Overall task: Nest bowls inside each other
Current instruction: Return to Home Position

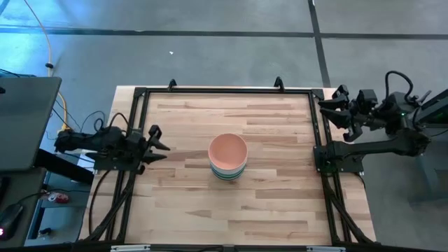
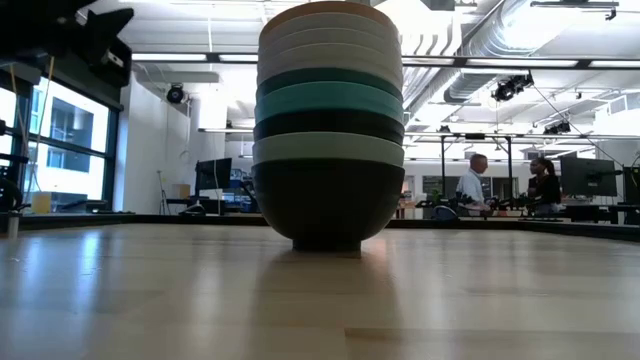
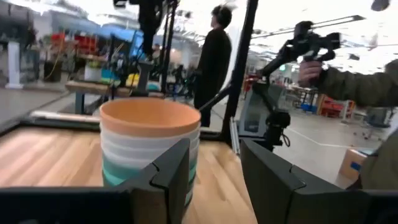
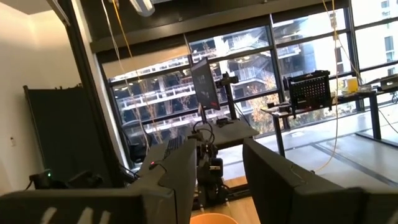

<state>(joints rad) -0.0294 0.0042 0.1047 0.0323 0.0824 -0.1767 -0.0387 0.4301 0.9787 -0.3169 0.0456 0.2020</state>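
Wooden table [image 1: 266, 203] sits inside its black frame [image 1: 224, 92], yellow cable [image 1: 43, 32] trailing off at ten o'clock, dark panel [image 1: 24, 122] at nine.

light: bright overhead | glare: table [image 2: 90, 285] sheen | bowls [image 2: 328, 150]: backlit, dark

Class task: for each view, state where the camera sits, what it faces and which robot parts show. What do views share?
High: above the table, looking down on the bowl stack; left gripper and right gripper show.
Low: at tabletop height, facing the stack; a dark arm part shows top left.
Left wrist: behind its own fingers, facing the stack.
Right wrist: behind its own fingers, facing windows.
Shared: all four catch the salmon top bowl.
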